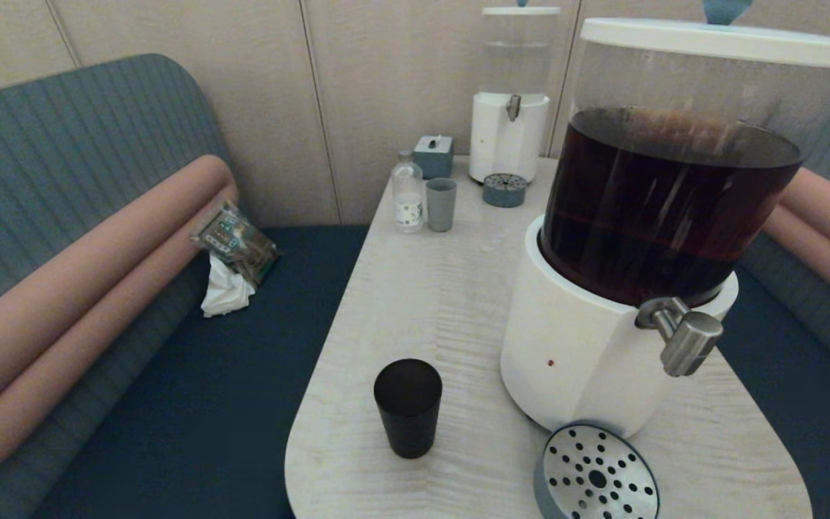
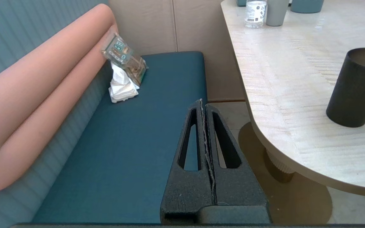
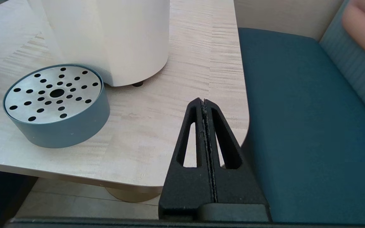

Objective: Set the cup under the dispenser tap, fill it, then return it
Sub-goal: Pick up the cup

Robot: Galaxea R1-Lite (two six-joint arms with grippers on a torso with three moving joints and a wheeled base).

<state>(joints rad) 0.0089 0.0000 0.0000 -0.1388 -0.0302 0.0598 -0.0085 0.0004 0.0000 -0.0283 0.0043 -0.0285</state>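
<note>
The cup stands upright on the table, close to the near edge toward its left corner, apart from everything else. Its inside looks dark; contents can't be told. The big dispenser, with a white base and dark brown drink above, sits at the right side of the table near the front. The dispenser tap sticks out from the base toward the near right edge, only the drip tray under it. The round perforated drip tray lies on the table at the near edge, just in front of the dispenser base and beneath the tap.

Left gripper hangs off the table's left edge over the blue bench seat, jaws clenched together on nothing; the cup is well clear of it. Right gripper sits off the near right corner of the table, jaws pressed together, empty, with the drip tray and dispenser base nearby.

At the far edge: small dispenser, grey-blue cup, clear bottle, small grey box, second small drip tray. A wrapper and a tissue lie on the left bench.
</note>
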